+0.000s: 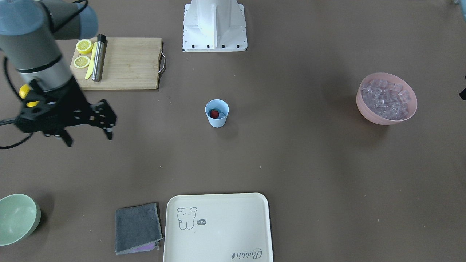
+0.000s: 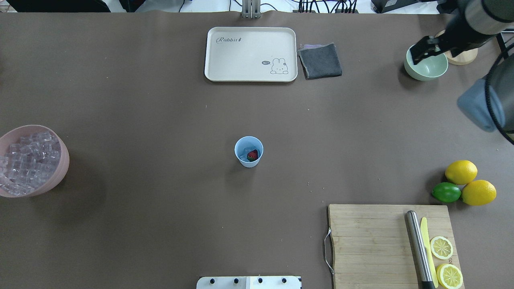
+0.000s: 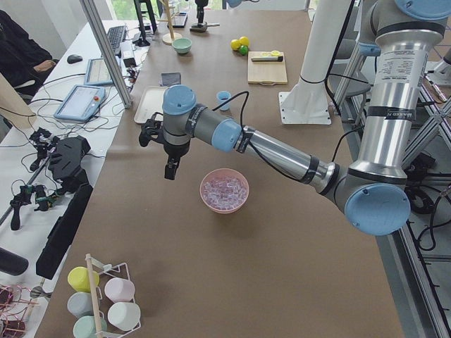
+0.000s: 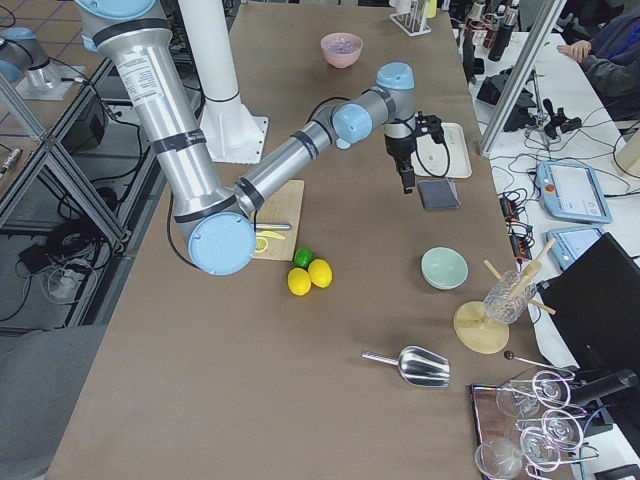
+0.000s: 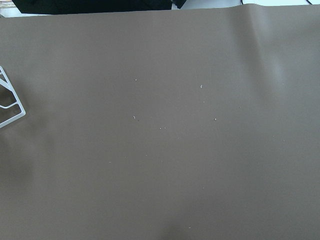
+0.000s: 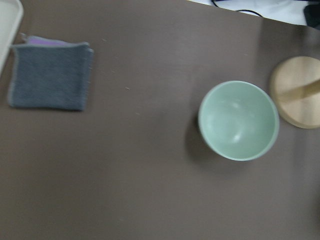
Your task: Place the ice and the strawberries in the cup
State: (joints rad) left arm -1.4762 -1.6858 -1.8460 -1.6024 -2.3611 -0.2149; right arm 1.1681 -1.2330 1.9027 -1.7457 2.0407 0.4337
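The strawberry (image 1: pixel 214 114) lies inside the cup (image 1: pixel 217 113), central so both arms reach; right end effector (image 1: pixel 88 137) spread, empty; left end effector (image 3: pixel 169 162) also spread, empty.

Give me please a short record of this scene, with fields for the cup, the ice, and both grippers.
ice: heaped in the pink bowl; some apparently in the cup
cup: table centre, upright, holds the strawberry
right gripper: open, empty, raised near the green bowl
green bowl: empty
left gripper: raised near the pink bowl; open, empty
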